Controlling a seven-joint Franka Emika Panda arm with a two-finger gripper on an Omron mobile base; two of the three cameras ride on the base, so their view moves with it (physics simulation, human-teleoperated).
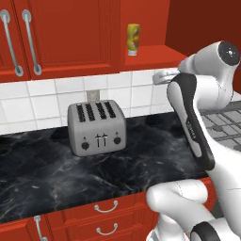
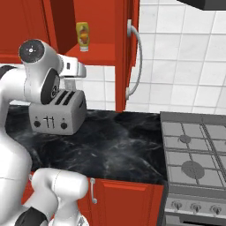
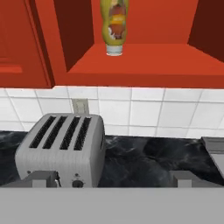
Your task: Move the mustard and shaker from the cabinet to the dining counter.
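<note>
The left base view looked forward and down from behind the arm's left; the right base view did so from its right. Both shared the silver four-slot toaster (image 1: 96, 127) on the black veined marble counter (image 1: 56, 174) and the open red wall cabinet (image 2: 99, 53). The hand view faced the same toaster (image 3: 61, 148) nearer, looking down at the cabinet's shelf (image 3: 144, 61).

A silver toaster (image 1: 97, 127) sits on black counter (image 1: 141, 164) beside stove (image 2: 196, 161).
</note>
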